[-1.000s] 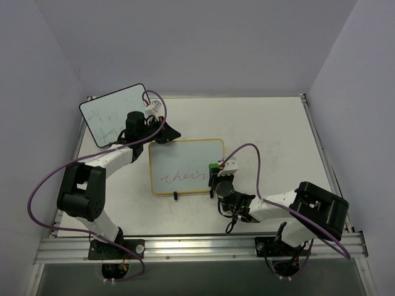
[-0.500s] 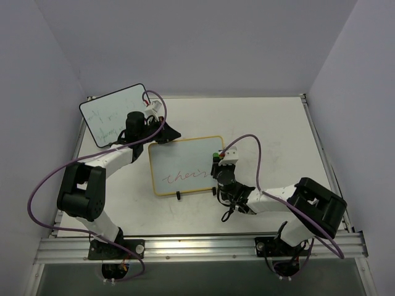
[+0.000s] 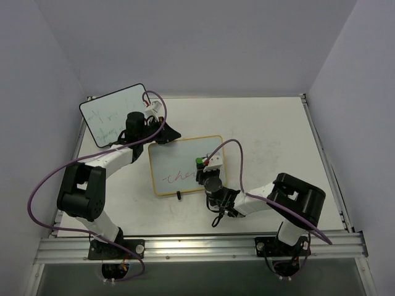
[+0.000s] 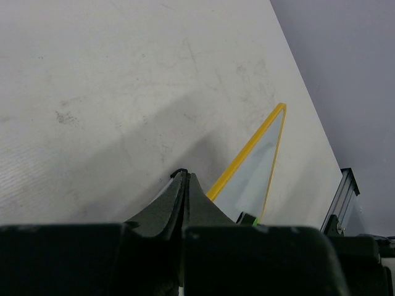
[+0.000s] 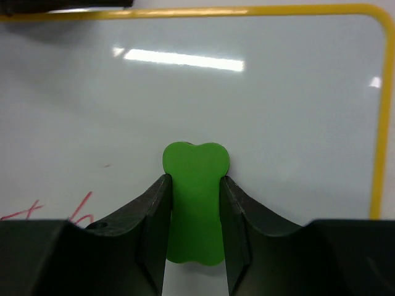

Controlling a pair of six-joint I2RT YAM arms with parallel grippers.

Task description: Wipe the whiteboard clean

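The whiteboard (image 3: 179, 154), with a thin yellow frame, lies flat at the table's middle. Red writing (image 3: 174, 177) remains on its lower left part. My right gripper (image 3: 200, 166) is shut on a green eraser (image 3: 199, 161) and holds it against the board, right of the writing. In the right wrist view the eraser (image 5: 194, 197) sits between the fingers on the white surface (image 5: 278, 92), with red strokes (image 5: 80, 206) at the lower left. My left gripper (image 3: 170, 134) is shut with its tip at the board's far left corner. The left wrist view shows its tip (image 4: 183, 176) beside the yellow frame (image 4: 247, 151).
A black-framed whiteboard (image 3: 114, 114) leans at the back left, behind the left arm. Purple cables loop off both arms. A metal rail (image 3: 197, 246) runs along the near edge. Walls close in the table at the back and both sides.
My right gripper has slid left across the board with the eraser. The right end of the red writing is gone. The left arm has not moved.
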